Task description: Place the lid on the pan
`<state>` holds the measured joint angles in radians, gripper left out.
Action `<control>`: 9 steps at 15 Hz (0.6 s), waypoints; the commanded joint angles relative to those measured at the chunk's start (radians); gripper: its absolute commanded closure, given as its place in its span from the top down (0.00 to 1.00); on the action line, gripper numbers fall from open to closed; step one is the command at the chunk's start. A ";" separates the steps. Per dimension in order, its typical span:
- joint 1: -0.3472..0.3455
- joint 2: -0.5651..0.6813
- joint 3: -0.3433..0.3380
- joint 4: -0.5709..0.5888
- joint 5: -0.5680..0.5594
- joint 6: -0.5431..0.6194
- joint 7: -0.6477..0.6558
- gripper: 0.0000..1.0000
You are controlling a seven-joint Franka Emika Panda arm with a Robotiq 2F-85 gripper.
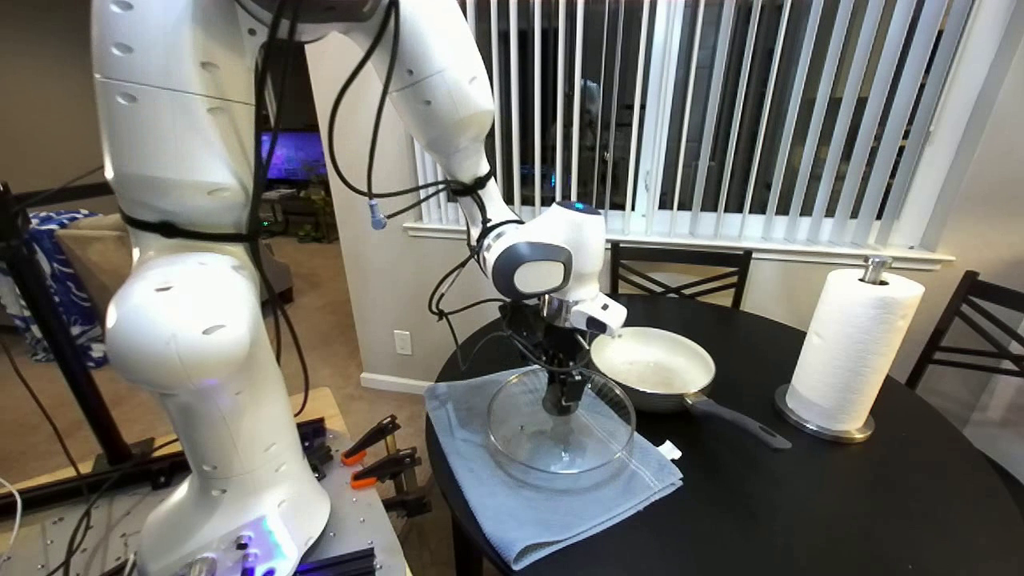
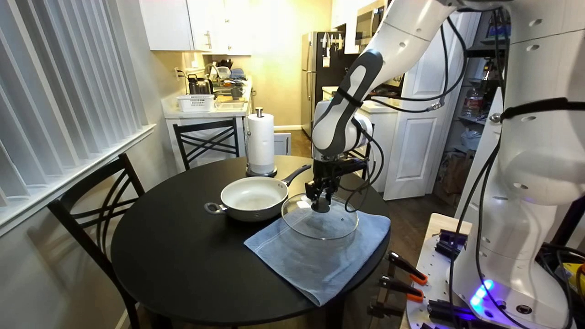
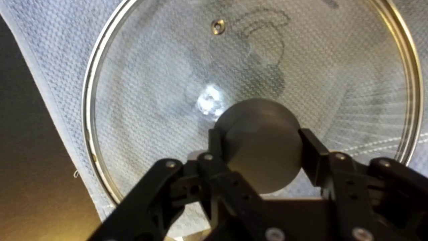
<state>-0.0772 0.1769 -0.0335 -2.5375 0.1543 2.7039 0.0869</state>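
Observation:
The lid is a round clear glass lid (image 1: 512, 444) with a metal rim and dark knob. It also shows in an exterior view (image 2: 331, 228) and fills the wrist view (image 3: 157, 87). My gripper (image 1: 565, 386) points down over it. In the wrist view its two fingers (image 3: 259, 144) press on both sides of the knob (image 3: 264, 157). The lid is over the blue-grey cloth (image 1: 552, 520) and appears slightly raised above it. The pan (image 1: 652, 362), cream inside and uncovered, stands beside the lid in both exterior views (image 2: 253, 194). It is out of the wrist view.
A paper towel roll (image 1: 854, 352) stands on the black round table (image 1: 768, 520) beyond the pan handle (image 1: 740, 420). The pan also has a small loop handle (image 2: 215, 208). Chairs (image 2: 105, 219) stand round the table. Cables (image 2: 377, 155) hang from the wrist.

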 commanded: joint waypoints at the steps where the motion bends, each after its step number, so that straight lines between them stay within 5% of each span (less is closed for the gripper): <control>1: 0.013 -0.200 -0.013 -0.070 -0.025 -0.059 0.023 0.33; 9: 0.049 -0.220 0.050 0.093 -0.309 -0.156 0.253 0.33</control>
<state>-0.0494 -0.0497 -0.0189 -2.5369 -0.0463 2.6096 0.2220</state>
